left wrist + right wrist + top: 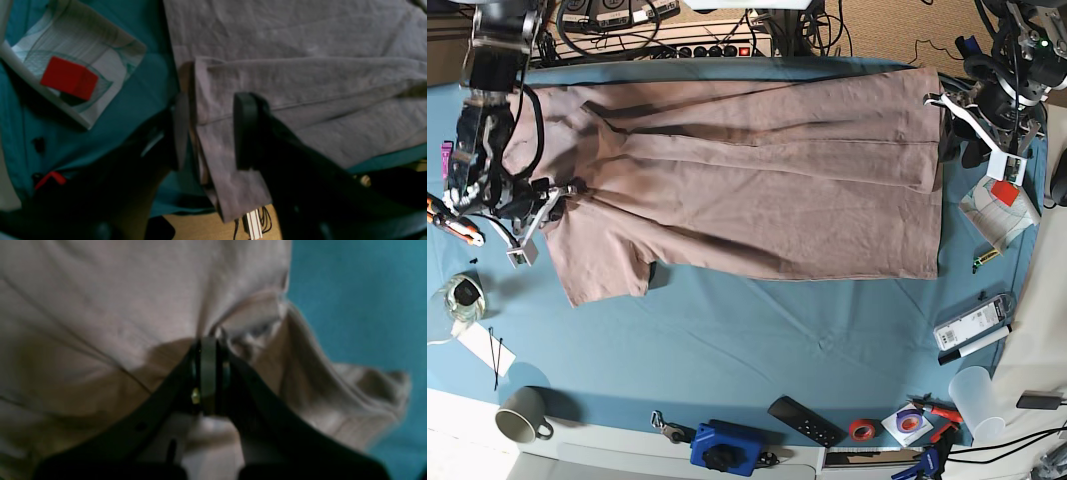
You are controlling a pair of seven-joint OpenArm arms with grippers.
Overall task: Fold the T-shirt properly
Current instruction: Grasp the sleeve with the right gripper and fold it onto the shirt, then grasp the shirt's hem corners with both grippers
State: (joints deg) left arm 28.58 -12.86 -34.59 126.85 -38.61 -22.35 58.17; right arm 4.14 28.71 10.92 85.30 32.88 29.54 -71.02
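The mauve-brown T-shirt [757,180] lies spread across the blue table cover [727,330], wrinkled, with a lengthwise fold along its far part. At the left of the base view my right gripper [567,190] is shut on a pinch of cloth near the sleeve; in the right wrist view its fingertips [208,340] meet on a raised fold of the T-shirt [116,300]. My left gripper [213,130] stands open at the shirt's hem end [939,130], one finger [245,130] over the T-shirt [300,50], the other beside its edge.
A paper sheet with a red block [70,78] lies right of the hem [1002,205]. Along the front edge stand a mug [522,420], a blue device [727,447], a remote [805,420], a tape roll [860,430] and a plastic cup [977,395]. Cables crowd the back edge.
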